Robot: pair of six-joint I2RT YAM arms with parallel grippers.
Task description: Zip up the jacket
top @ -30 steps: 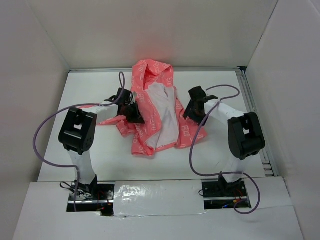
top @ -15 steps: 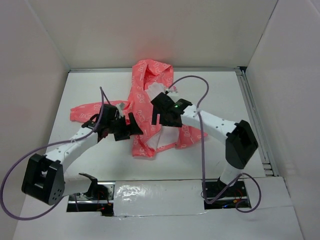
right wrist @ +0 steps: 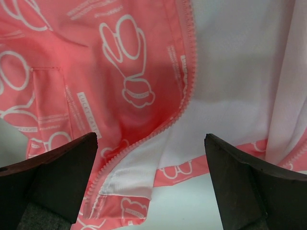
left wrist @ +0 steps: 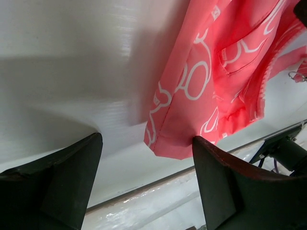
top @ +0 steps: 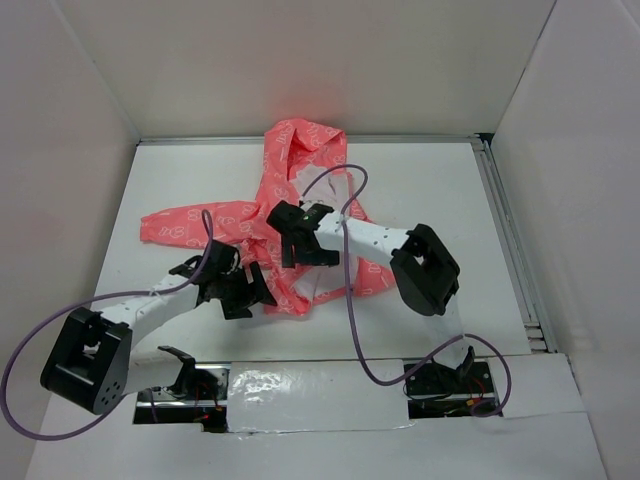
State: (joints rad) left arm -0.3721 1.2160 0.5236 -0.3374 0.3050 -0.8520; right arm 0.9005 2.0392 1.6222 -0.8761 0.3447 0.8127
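Note:
The jacket (top: 300,200) lies open in the middle of the table, coral pink with a white print, hood at the far end and one sleeve (top: 185,225) spread to the left. My left gripper (top: 256,291) sits at the jacket's near left hem. In the left wrist view it (left wrist: 146,191) is open, and the hem corner (left wrist: 175,143) hangs just inside its right finger. My right gripper (top: 290,248) hovers over the open front. In the right wrist view it (right wrist: 151,177) is wide open above the zipper edge (right wrist: 184,96) and the pale lining (right wrist: 240,72).
White walls close in the table on three sides. A metal rail (top: 510,240) runs along the right edge. Purple cables (top: 355,300) loop off both arms. A taped strip (top: 310,385) marks the near edge between the arm bases.
The left gripper has opened and drawn back to the near left hem. The right arm has swung left and nearer, over the jacket's front. A sleeve now lies spread to the left.

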